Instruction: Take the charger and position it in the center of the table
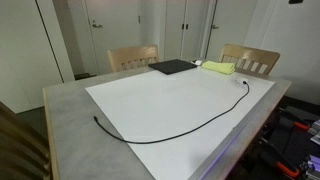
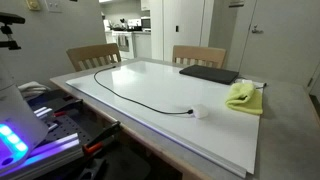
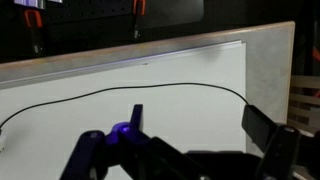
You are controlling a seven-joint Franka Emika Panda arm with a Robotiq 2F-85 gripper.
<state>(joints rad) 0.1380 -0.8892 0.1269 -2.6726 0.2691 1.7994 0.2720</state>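
The charger [image 1: 190,125] is a thin black cable that lies in a long curve across the white sheet on the grey table [image 1: 65,110]. In an exterior view it runs from the far left corner to a small white plug end well back from the front edge [image 2: 150,102]. In the wrist view the cable [image 3: 150,88] arcs across the sheet beyond my gripper [image 3: 200,125]. The gripper is open and empty, above the sheet, with its fingers apart on either side of bare white surface. Part of the arm shows in an exterior view.
A flat black pad [image 1: 172,67] [image 2: 210,74] and a yellow-green cloth [image 1: 219,68] [image 2: 243,96] lie near one table end. Two wooden chairs [image 1: 133,56] [image 1: 250,58] stand along the far side. Robot hardware with a lit panel [image 2: 15,140] sits by the table's edge.
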